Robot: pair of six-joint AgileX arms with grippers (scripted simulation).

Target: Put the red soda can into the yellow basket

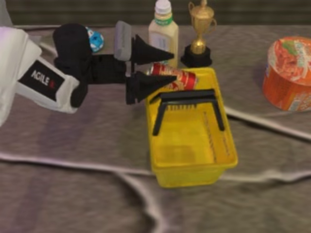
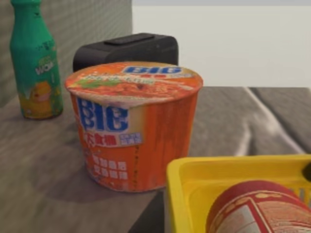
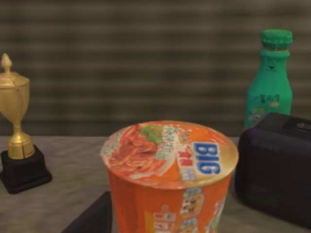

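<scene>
- The left gripper (image 1: 163, 69) reaches in from the top view's left and stands over the far left corner of the yellow basket (image 1: 194, 167); its two black fingers (image 1: 150, 50) lie apart with the red soda can (image 1: 174, 76) between them
- The near finger overlaps the can; whether both fingers press on it cannot be told from these views
- The can lies on its side, above the basket's far end, just behind the folded black handles (image 1: 187, 99); this placement suits a drop straight into the open compartment, judged from the task
- In the left wrist view the can (image 2: 257, 208) sits low and close, inside the basket's yellow rim (image 2: 233, 167), so the release point looks already reached
- The right arm does not show in the top view; its wrist camera faces the orange noodle tub (image 3: 170, 170)
- Surface: a table under a grey-brown wrinkled cloth (image 1: 73, 194), with pale fold lines running across it
- Standing on the cloth behind the basket: a cream bottle (image 1: 163, 30) and a gold trophy (image 1: 199, 34); the noodle tub (image 1: 288, 73) stands at the right, well apart from the basket
- A green bottle (image 2: 35, 63) and a black box (image 2: 126, 51) stand beyond the tub
</scene>
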